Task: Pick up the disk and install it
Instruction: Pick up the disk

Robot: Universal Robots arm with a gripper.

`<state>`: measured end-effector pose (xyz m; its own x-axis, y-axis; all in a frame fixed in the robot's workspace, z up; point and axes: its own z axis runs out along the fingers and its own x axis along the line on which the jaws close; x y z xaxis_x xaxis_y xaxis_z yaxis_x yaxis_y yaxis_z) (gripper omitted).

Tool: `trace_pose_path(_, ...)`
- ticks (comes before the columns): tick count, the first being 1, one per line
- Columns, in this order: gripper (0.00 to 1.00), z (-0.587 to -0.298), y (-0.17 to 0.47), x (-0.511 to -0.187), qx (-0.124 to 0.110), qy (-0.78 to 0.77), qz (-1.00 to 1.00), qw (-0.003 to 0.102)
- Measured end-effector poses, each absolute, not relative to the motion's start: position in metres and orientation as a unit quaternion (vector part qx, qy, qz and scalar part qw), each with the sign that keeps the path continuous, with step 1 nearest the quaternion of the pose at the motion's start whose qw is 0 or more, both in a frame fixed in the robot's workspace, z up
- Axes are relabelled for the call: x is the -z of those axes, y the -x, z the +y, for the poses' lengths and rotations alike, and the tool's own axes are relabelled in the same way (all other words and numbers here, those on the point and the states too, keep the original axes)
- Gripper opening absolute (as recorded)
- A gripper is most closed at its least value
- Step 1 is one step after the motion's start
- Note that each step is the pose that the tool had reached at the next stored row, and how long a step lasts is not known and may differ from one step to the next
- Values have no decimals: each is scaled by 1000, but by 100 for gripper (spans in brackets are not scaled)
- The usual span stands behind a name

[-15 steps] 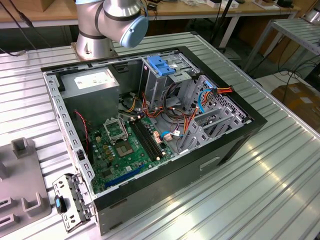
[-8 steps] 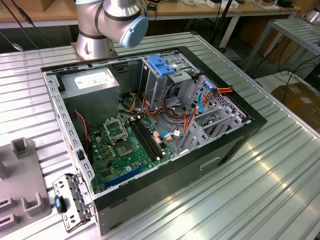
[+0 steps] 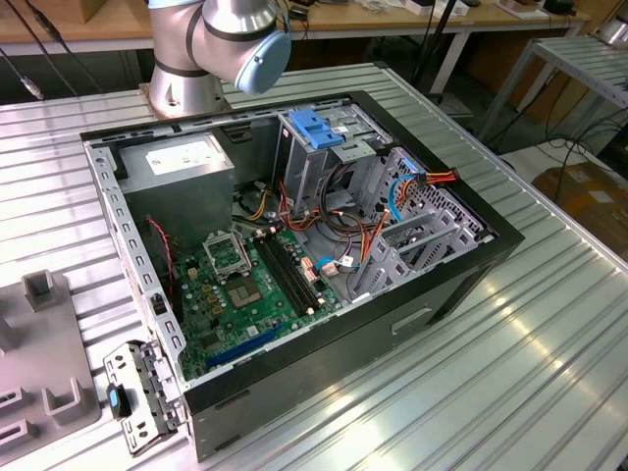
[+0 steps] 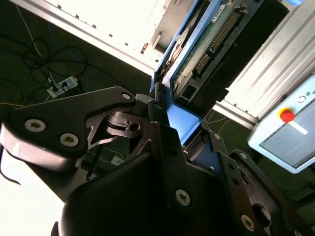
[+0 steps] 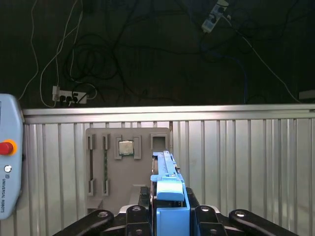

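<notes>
In both wrist views my gripper (image 5: pixel 170 216) is shut on the disk (image 5: pixel 168 169). The first wrist view has the disk edge-on: a thin silver slab with a blue plastic frame, standing up between the black fingers (image 5: pixel 137 212) over a ribbed metal table. In the second wrist view the gripper (image 4: pixel 170 123) clamps the disk (image 4: pixel 197 54) by its blue-framed end, and the green circuit-board side faces the camera. The exterior view has the open computer case (image 3: pixel 461 285) on the table, with the arm's base (image 3: pixel 211 49) behind it.
Inside the case are a silver cage with a blue handle (image 3: pixel 316 123), a grey box with a white sticker (image 3: pixel 177 162), a motherboard (image 3: pixel 245 285) and loose cables. A grey fixture plate (image 5: pixel 128 182) holds a chip (image 5: pixel 125 147). A pendant with a red button (image 5: pixel 6 147) lies nearby.
</notes>
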<state>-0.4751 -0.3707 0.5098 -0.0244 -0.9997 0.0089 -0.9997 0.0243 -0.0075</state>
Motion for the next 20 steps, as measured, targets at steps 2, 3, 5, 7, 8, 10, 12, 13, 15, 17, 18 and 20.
trace_pose_path(2,37,-371,475,-510,-6,-698,-716,1)
trace_pose_path(3,37,-371,475,-510,-6,-698,-716,0)
trace_pose_path(5,37,-371,475,-510,-6,-698,-716,0)
trace_pose_path(7,37,-371,474,-510,-6,-698,-716,0)
trace_pose_path(8,37,-371,474,-510,-6,-698,-716,0)
trace_pose_path(10,37,-371,472,-510,-6,-698,-716,0)
trace_pose_path(12,37,-371,471,-510,-6,-698,-716,0)
trace_pose_path(13,37,-371,470,-510,-6,-698,-716,0)
trace_pose_path(15,37,-371,469,-510,-6,-698,-716,0)
trace_pose_path(17,37,-371,468,-510,-6,-698,-716,0)
trace_pose_path(18,37,-371,468,-510,-6,-698,-716,0)
trace_pose_path(20,37,-371,467,-510,-6,-698,-716,0)
